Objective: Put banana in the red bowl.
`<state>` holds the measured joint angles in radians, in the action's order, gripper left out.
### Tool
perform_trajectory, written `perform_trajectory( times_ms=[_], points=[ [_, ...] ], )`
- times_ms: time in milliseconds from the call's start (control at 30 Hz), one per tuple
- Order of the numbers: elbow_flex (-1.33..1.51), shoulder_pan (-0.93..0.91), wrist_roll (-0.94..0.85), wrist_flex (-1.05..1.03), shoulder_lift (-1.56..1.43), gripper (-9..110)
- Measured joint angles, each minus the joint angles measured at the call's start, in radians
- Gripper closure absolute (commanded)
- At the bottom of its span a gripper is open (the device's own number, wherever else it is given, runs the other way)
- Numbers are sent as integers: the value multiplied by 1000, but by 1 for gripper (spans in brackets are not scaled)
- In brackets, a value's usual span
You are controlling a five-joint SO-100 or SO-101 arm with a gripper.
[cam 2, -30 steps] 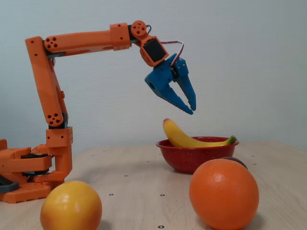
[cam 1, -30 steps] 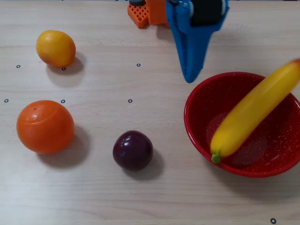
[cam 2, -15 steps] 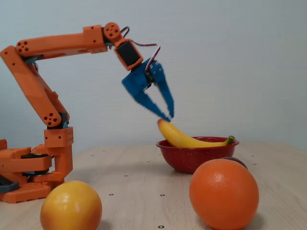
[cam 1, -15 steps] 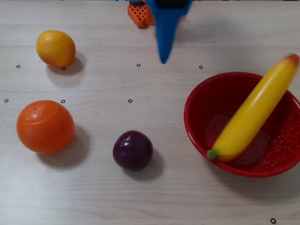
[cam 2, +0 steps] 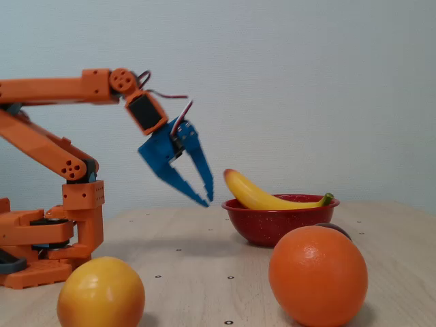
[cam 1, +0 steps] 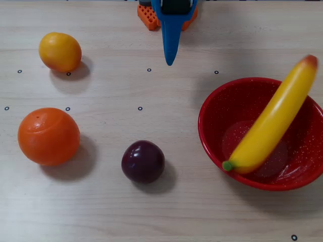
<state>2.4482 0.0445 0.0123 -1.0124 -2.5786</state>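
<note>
Banana (cam 1: pixel 272 122) lies slantwise in red bowl (cam 1: pixel 214 143) near table's right edge, green stem up at near rim, reddish end propped over far rim: too long to lie flat. Gripper (cam 2: pixel 206 198) empty, fingers slightly spread, hanging clear of bowl near table's far edge. Placement looks done. Orange (cam 1: pixel 48 136), plum (cam 1: pixel 143 161), yellow fruit (cam 1: pixel 60 51) sit apart on left half.
</note>
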Motion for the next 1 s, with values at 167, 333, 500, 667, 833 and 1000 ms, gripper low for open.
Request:
perform_trajectory(
  times_ms=[167, 333, 500, 667, 833, 1000],
  points=[
    [109, 0, -6, 0, -115, 102],
    [235, 0, -14, 0, -267, 102],
    [379, 0, -14, 0, -405, 102],
    [514, 0, -14, -2, -522, 102],
    [571, 0, -14, -3, -600, 102],
    [575, 0, 32, -57, -626, 102]
  ],
)
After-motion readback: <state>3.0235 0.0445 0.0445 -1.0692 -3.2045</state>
